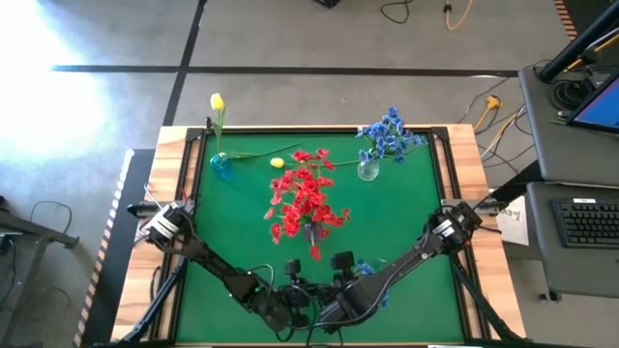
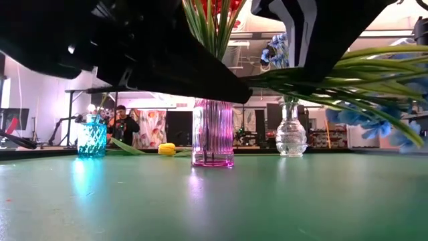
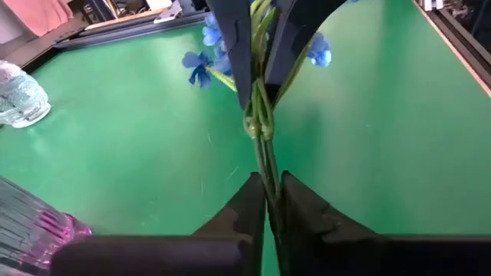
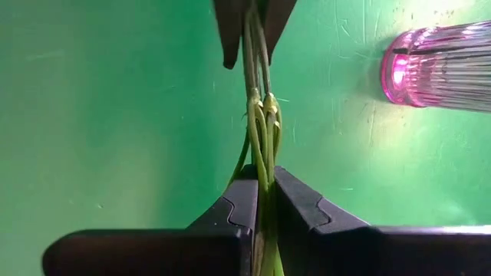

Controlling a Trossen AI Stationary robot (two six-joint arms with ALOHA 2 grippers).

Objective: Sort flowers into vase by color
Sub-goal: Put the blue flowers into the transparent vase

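Both end effectors meet over the near edge of the green desk (image 1: 406,222), each clamped on the same blue flower sprig (image 3: 265,123). The left end effector (image 3: 266,192) pinches the thin green stems low down, and the right end effector (image 4: 259,188) grips the same stems facing it, just beyond the knot where they join. The blue blossoms (image 3: 201,63) lie past the right end effector's fingers. The pink vase (image 2: 212,132) with red flowers (image 1: 308,201) stands farther in from both. Beyond it, the clear vase (image 2: 291,130) holds blue blossoms and the teal vase (image 2: 91,138) a yellow bud (image 1: 217,101); another yellow bud (image 1: 278,162) lies on the desk.
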